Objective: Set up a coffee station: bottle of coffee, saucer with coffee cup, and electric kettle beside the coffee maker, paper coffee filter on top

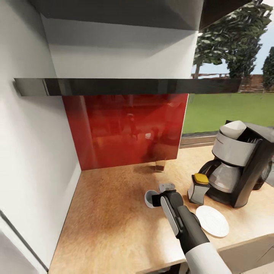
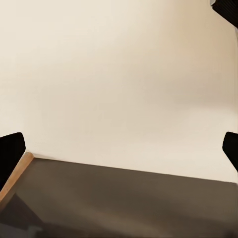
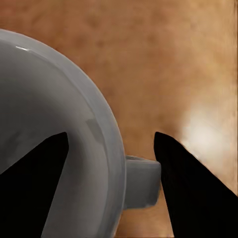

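The white coffee cup (image 1: 149,198) is held above the kitchen countertop (image 1: 110,220), left of the bottle of coffee (image 1: 199,188) with its yellow lid. My right gripper (image 1: 161,195) is closed on the cup, holding it. In the right wrist view the cup wall (image 3: 101,148) and handle (image 3: 144,181) lie between the fingers, one finger inside the bowl. The saucer (image 1: 212,220) lies bare near the front edge. The coffee maker (image 1: 238,167) carries the paper coffee filter (image 1: 233,129). The electric kettle (image 1: 267,175) peeks out behind it. My left gripper (image 2: 119,153) is open on nothing.
The black kitchen shelf (image 1: 125,86) spans the wall above a red backsplash (image 1: 125,129). A small clear glass with something brown in it stands at the backsplash's foot. A white side wall (image 1: 34,163) bounds the counter on the left; a window (image 1: 228,110) is behind the coffee maker.
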Robot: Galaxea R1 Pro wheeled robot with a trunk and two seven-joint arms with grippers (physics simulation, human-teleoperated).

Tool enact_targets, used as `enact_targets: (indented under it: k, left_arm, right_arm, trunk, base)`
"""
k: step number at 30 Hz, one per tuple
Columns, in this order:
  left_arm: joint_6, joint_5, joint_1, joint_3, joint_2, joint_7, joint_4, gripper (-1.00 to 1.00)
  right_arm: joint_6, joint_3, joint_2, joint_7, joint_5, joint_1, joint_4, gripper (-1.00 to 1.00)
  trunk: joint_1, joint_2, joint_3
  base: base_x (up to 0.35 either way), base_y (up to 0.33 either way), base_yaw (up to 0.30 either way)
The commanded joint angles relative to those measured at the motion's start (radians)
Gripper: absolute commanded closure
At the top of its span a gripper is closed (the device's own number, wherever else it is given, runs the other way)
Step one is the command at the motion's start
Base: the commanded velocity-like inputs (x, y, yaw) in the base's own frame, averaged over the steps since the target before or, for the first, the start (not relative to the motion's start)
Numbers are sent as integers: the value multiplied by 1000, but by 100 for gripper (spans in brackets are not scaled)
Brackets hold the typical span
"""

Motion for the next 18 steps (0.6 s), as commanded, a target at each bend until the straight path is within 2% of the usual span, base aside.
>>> enact_targets:
  k: [1,11,18]
  left_arm:
    - [-6,-11,-1,8,0,4,2,-100]
    - [-6,-11,-1,8,-1,4,2,-100]
    - [-6,-11,-1,9,-1,4,2,-100]
  right_arm:
    - [3,1,0,-9,-11,-1,-1,100]
    - [3,2,0,-9,-12,-1,-1,100]
    - [3,4,0,-9,-11,-1,-1,100]
  trunk:
    - [0,-1,-1]
    - [0,-1,8]
    - [0,-1,18]
  base:
    - [-306,-92,0]
    - [-285,-16,0]
    - [-42,0,0]
